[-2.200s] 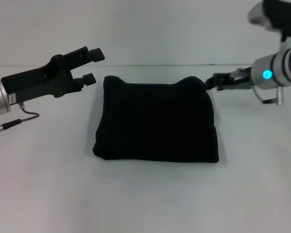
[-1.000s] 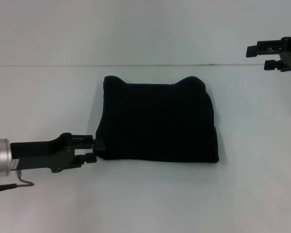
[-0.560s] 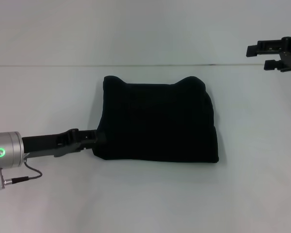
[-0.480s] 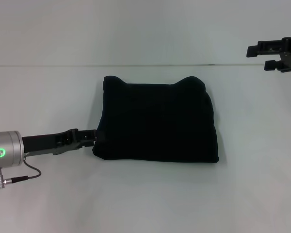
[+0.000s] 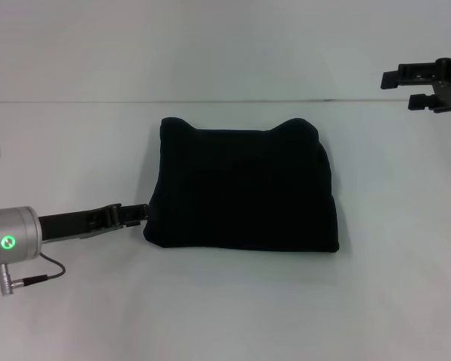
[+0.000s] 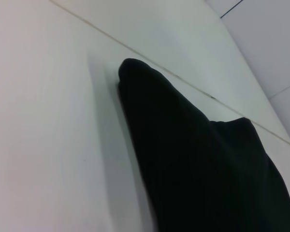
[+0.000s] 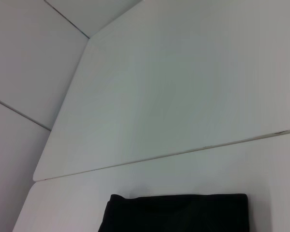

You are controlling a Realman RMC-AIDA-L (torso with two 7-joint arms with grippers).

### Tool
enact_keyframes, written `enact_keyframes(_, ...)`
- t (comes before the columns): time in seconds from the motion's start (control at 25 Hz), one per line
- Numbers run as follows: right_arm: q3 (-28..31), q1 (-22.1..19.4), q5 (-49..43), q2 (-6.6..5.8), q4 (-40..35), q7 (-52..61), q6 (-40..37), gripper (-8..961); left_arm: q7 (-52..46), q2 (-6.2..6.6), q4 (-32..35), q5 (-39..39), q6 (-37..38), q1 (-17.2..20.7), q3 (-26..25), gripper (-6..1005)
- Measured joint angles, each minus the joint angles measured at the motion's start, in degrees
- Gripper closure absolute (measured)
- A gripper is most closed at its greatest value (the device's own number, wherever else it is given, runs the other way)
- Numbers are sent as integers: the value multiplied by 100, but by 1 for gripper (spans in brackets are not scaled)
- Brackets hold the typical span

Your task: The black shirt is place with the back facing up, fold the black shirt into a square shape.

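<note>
White counter [image 5: 233, 301], plain; the black shirt [image 5: 244, 188] lies mid-counter, folded to a near-square block with two bumps on its far edge. Left gripper [image 5: 139, 214] low on the counter, tips touching the shirt's near-left corner; whether its jaws are parted cannot be told. Right gripper [image 5: 398, 88] raised at far right, well apart from the shirt, jaws parted and holding nothing.

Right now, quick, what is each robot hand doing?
Left gripper: low at the soft black folded cloth shirt's near left corner.
Right gripper: open, holding nothing, raised far right.
</note>
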Motion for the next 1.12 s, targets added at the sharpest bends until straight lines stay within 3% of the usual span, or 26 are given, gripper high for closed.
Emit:
enact_keyframes(0.12,0,-8,-1,1,0,-3,-2,54,12,-10,-38,-26,28,-22,-11,452)
enact_keyframes(0.36,0,-19,11,3,0,-13,1,54,-150,13,-67,-13,-42,-11,5,319)
enact_keyframes(0.68,0,-20,19,3,0,-22,6,55,-121,-37,-200,20,-252,-17,80,248)
enact_keyframes(0.92,9,-20,23,3,0,-30,7,56,-490,-46,-239,28,-161,-14,119,258)
enact_keyframes(1.12,19,-27,23,3,0,-39,7,56,-1332,31,-378,112,-142,-90,131,264)
